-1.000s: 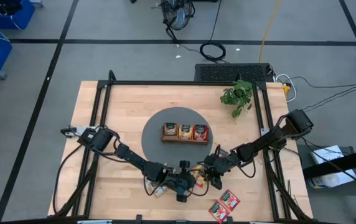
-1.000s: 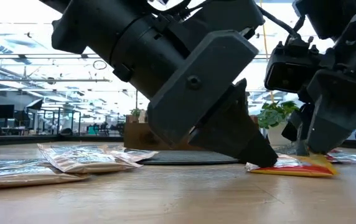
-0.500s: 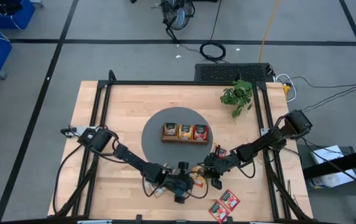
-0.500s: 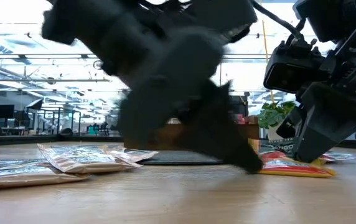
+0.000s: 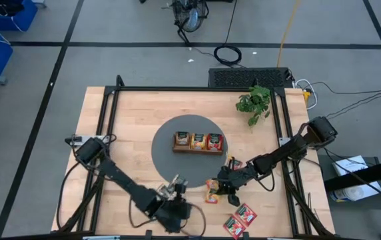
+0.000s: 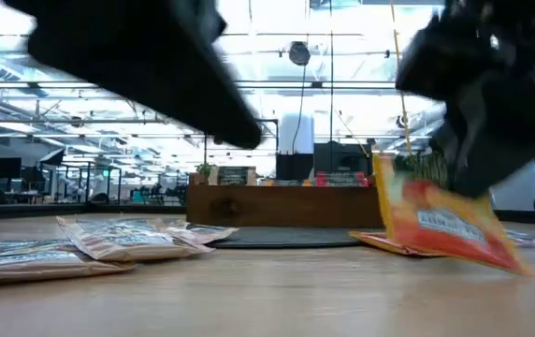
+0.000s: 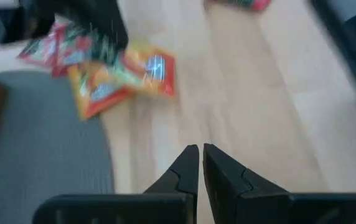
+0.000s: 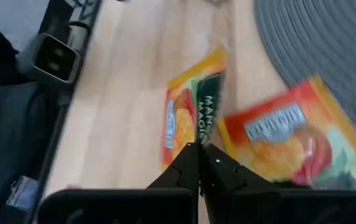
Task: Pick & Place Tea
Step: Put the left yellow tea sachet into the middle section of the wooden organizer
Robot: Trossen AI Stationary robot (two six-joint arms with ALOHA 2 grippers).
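Writing: one orange sachet (image 8: 187, 118) carries a dark green panel with pale capitals reading "MAN…" above "MAGIC"; the rest is cut off. A second orange sachet (image 8: 290, 140) has a pale label strip whose print is too blurred to read.
Orange sachets: flat, squarish, glossy foil with fruit pictures. One hangs tilted off the tabletop in the low view (image 6: 441, 225), with another lying flat under it.
Right gripper (image 5: 225, 191): near the front of the tabletop, right of centre, jaws pressed together on the edge of the lifted orange sachet.
Left gripper (image 5: 174, 217): at the front edge, left of the right one, jaws nearly together and empty.
Beige sachets (image 6: 122, 239): crinkled pale packets lying flat in a loose heap on the left, print illegible.
Red sachets (image 5: 240, 219): two flat squares near the front right corner.
Wooden tray (image 5: 198, 142): long brown box with three compartments, each holding upright sachets, on a round grey ribbed mat (image 5: 167, 157).
Tabletop (image 5: 130, 127): light planked wood in a black frame.
Plant (image 5: 254, 102): small, green, leafy, at the far right.
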